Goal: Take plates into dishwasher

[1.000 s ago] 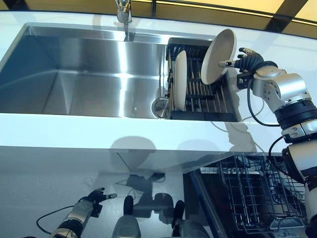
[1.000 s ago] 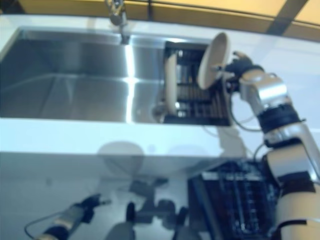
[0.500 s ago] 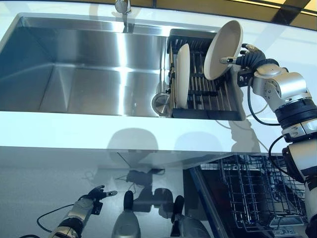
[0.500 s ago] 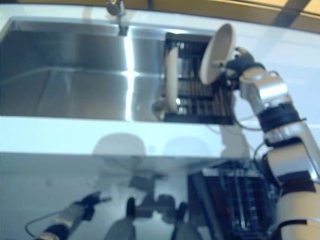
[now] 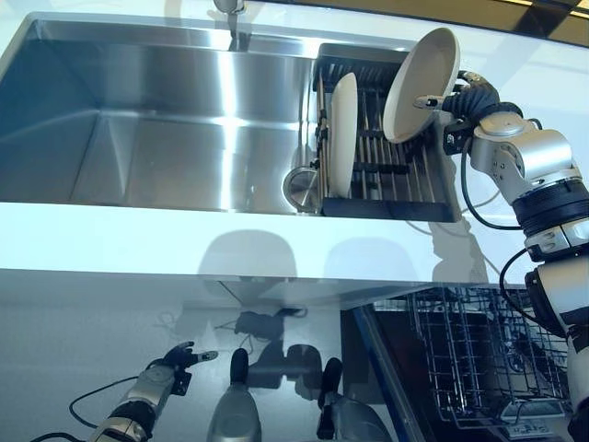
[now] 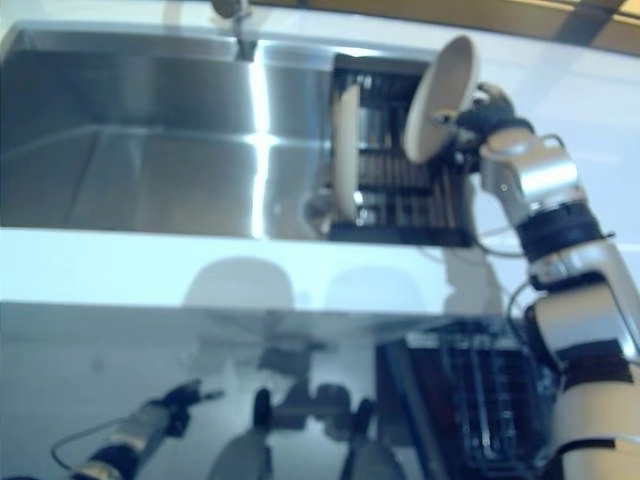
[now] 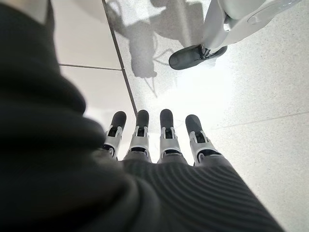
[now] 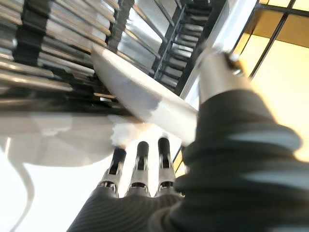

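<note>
My right hand (image 5: 467, 99) is closing on a cream plate (image 5: 421, 85), thumb on its face and fingers behind its rim; the plate is tilted at the right end of the dark drying rack (image 5: 386, 175) in the sink. In the right wrist view the plate (image 8: 140, 94) lies just beyond my fingertips (image 8: 140, 162). A second cream plate (image 5: 342, 133) stands on edge in the rack's left side. The open dishwasher basket (image 5: 469, 359) is below the counter at lower right. My left hand (image 5: 177, 357) hangs low by the floor, open and empty.
The steel sink (image 5: 166, 138) with its faucet (image 5: 230, 14) fills the left. A round steel drain piece (image 5: 300, 189) sits beside the rack. The white counter edge (image 5: 184, 244) runs between the sink and the dishwasher.
The camera has shifted. The plate has stayed about where it was at the rack. The left hand has not moved.
</note>
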{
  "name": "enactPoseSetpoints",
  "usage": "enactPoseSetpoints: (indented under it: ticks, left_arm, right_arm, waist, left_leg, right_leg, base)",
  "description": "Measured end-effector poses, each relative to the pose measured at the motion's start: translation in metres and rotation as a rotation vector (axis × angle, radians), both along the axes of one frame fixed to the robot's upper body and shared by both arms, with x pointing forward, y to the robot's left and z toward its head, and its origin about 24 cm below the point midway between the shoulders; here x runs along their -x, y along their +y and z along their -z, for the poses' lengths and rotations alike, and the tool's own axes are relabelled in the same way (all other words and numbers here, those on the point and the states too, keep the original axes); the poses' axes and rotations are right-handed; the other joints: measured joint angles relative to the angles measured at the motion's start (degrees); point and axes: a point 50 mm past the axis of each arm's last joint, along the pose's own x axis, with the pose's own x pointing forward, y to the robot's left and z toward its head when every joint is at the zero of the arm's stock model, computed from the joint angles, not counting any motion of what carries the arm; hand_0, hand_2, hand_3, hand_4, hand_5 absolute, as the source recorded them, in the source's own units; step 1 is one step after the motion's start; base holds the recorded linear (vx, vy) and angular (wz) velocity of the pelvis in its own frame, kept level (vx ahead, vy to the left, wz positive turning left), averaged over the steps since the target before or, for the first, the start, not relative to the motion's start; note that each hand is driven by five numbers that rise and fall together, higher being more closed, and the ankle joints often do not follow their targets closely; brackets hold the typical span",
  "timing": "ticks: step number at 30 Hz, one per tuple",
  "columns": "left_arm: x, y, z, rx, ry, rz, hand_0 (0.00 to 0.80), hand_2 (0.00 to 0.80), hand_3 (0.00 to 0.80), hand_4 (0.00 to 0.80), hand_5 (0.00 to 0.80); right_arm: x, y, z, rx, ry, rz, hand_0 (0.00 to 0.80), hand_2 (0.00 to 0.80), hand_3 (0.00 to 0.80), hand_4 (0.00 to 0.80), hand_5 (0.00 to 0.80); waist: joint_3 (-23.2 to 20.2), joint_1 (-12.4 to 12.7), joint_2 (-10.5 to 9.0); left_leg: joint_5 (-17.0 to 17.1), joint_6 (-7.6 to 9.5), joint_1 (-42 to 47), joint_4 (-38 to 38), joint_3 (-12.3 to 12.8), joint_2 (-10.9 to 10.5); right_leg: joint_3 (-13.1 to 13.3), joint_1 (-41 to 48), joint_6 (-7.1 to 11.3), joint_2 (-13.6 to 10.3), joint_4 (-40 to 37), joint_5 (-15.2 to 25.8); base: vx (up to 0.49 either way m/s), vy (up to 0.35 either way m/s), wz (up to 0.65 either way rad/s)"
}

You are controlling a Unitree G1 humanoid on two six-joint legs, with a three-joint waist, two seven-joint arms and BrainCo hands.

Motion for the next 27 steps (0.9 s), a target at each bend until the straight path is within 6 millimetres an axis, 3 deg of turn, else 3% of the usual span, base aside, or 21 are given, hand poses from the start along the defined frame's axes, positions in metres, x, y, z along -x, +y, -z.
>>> enactPoseSetpoints:
  ticks: [20,27]
  left_arm:
    - [0.001,-0.004,0.002,0.033,-0.004,-0.040,0.000,0.000,0.000,0.000,0.000]
    - [0.005,-0.005,0.004,0.043,-0.006,-0.048,0.000,0.000,0.000,0.000,0.000]
  right_arm:
    - [0.002,-0.003,-0.004,0.018,-0.026,0.073,0.800,0.800,0.800,0.800,0.800]
    - [0.004,-0.002,-0.025,0.023,-0.080,0.107,0.800,0.800,0.800,0.800,0.800]
  waist:
    - [1.0,0.2,1.13]
    - [0.9,0.2,1.55]
  left_leg:
    - [0.2,0.04,0.2,0.0,-0.2,0.0]
    - [0.3,0.05,1.2,0.0,-0.3,0.0]
  right_leg:
    - [-0.2,0.4,0.00,0.0,0.0,0.0]
    - [-0.2,1.5,0.00,-0.1,0.0,0.0]
  base:
    - [-0.002,0.013,0.00]
    - [0.000,0.000,0.00]
